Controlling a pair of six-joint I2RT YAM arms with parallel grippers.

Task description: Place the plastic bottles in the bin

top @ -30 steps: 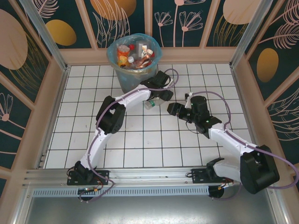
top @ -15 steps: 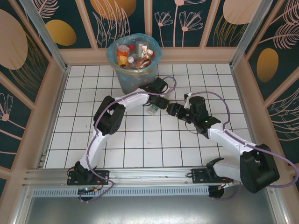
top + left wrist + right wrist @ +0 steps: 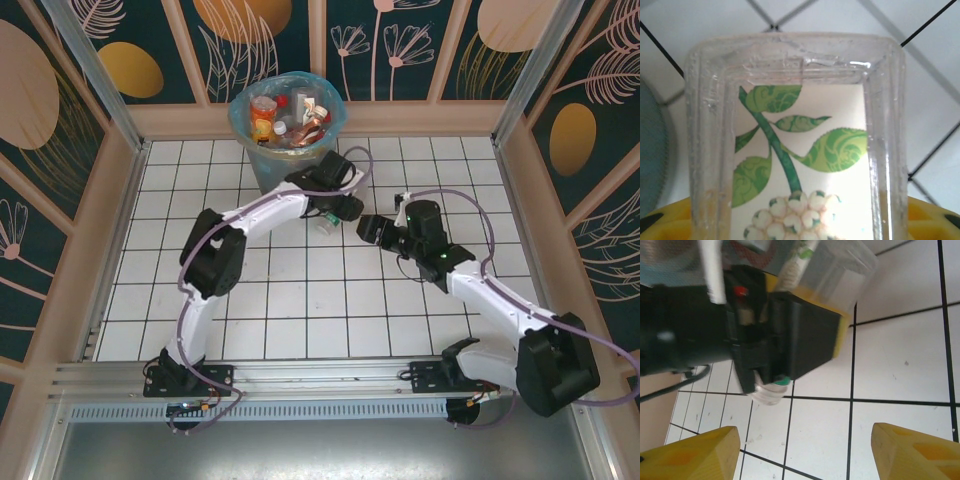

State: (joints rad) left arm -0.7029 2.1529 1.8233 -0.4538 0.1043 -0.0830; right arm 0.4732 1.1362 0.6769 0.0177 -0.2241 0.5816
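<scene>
Evidently left pincer [image 3: 331, 217] clamps light, crushable clear square plastic bottle [image 3: 800, 150] mid-body, five o'clock of grey blue-lined bin [image 3: 268, 168]; right pincer [image 3: 805, 450] gapes empty.

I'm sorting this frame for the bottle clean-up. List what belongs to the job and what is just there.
Job: clear bottle with green-leaf label; left gripper around it; bin; bottles in the bin.
Just there: right gripper, open and empty; tiled table; patterned walls.

Lab test cell.
I see a gridded white desk [image 3: 300, 310] boxed by leaf-printed panels [image 3: 400, 40], an aluminium rail [image 3: 320, 372] at its edge.
</scene>
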